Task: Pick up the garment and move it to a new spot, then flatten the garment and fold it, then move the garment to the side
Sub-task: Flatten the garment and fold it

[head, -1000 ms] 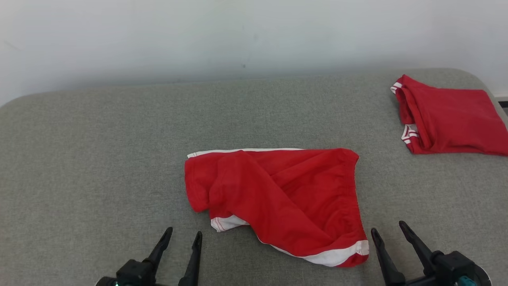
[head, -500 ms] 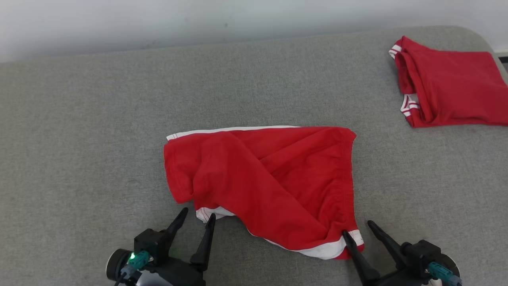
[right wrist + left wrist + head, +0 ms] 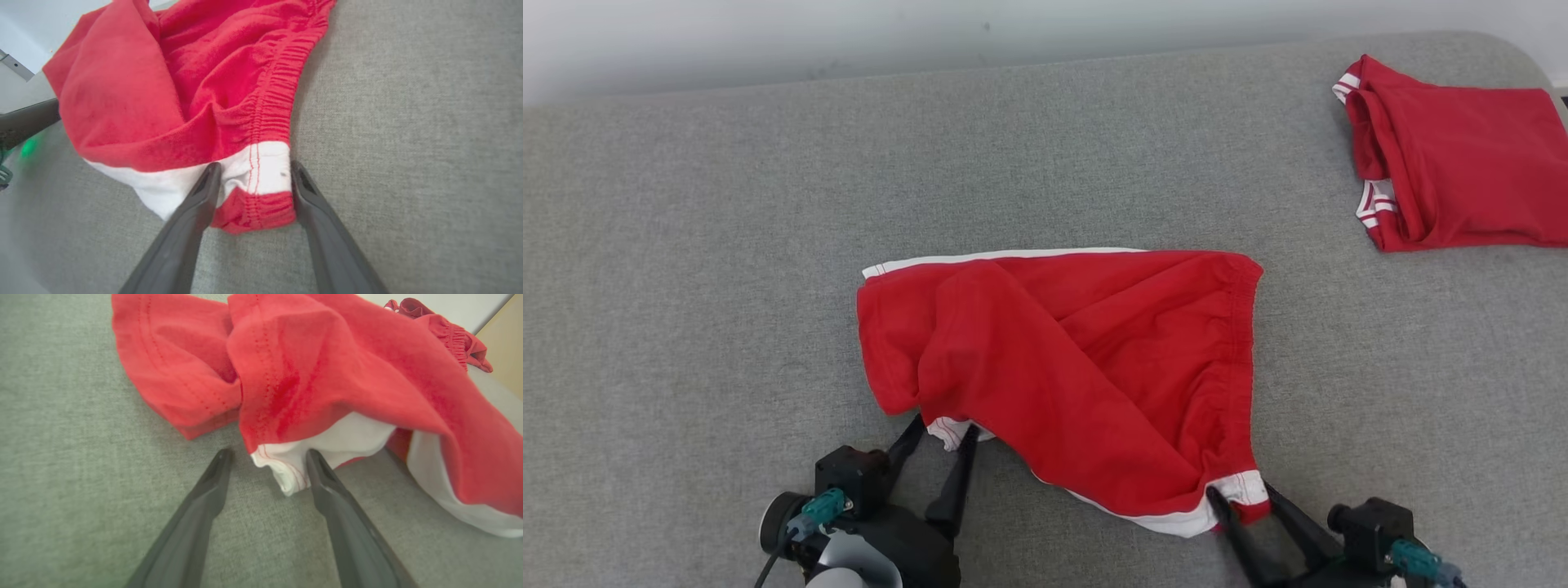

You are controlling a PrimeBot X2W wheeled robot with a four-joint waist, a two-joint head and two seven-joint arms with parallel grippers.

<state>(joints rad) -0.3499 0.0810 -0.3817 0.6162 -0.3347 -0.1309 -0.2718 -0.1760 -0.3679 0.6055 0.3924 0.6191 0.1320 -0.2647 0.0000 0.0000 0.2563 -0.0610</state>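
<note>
Saw red garment crumpled mid grey cushion. Saw left gripper unclenched astride white hem corner, right gripper unclenched astride waistband corner: likely staged for two-corner lift.

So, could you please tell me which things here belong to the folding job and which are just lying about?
In the job:
crumpled red shorts
left gripper, fingers either side of a white hem
right gripper, fingers either side of the waistband corner

Lying about:
folded red garment, far right
grey padded surface under both
</note>
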